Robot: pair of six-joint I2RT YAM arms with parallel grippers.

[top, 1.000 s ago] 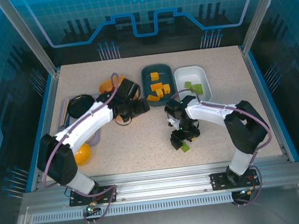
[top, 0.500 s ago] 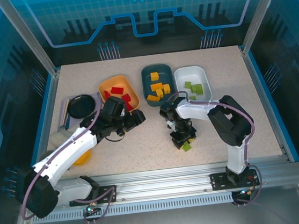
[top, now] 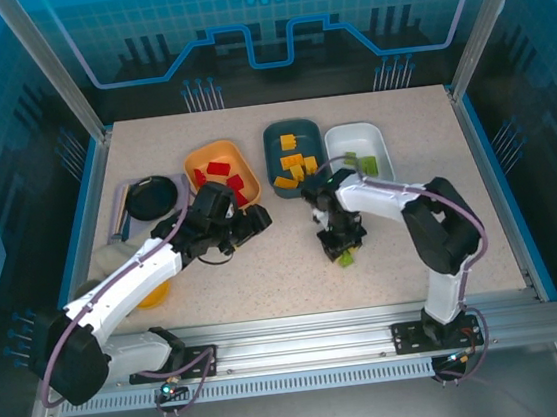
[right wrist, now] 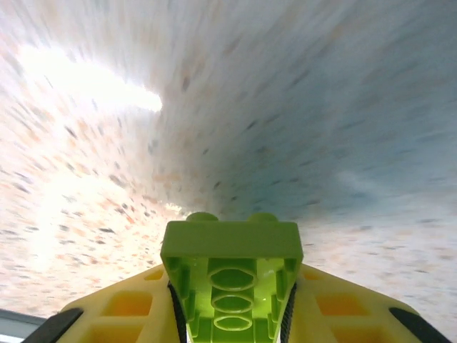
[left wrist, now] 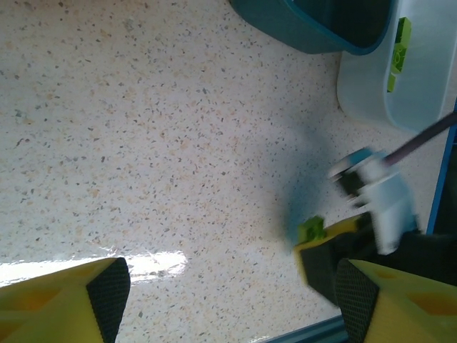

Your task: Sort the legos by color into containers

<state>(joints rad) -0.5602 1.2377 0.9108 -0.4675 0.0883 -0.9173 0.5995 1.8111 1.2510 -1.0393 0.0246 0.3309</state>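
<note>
— State of right gripper [top: 343, 250]?
— Closed narrow on one green lego [right wrist: 230, 266]. Brick pinched between both yellow fingers [right wrist: 125, 307], hollow underside toward the wrist camera. Low over the table [top: 267, 280]. Contact between brick and table not determinable; wrist view blurred.

— State of left gripper [left wrist: 232, 289]?
— Wide apart. Nothing between the black pads [left wrist: 108, 287], bare speckled table beneath. Well apart from the right gripper, on that gripper's left, fingers aimed toward it.

— Position of the containers?
— White tub [top: 371, 138] beyond the right gripper, slightly to its right, green legos [top: 364, 165] inside. Dark teal tub [top: 290, 129] beyond the right gripper, slightly to its left, orange-yellow legos [top: 294, 164] inside. Orange tub [top: 200, 159] just beyond the left gripper, red legos [top: 219, 168] inside.

— Held brick against the white tub?
— Near, not over it. Brick on the gripper's base side of the tub, above open table.
</note>
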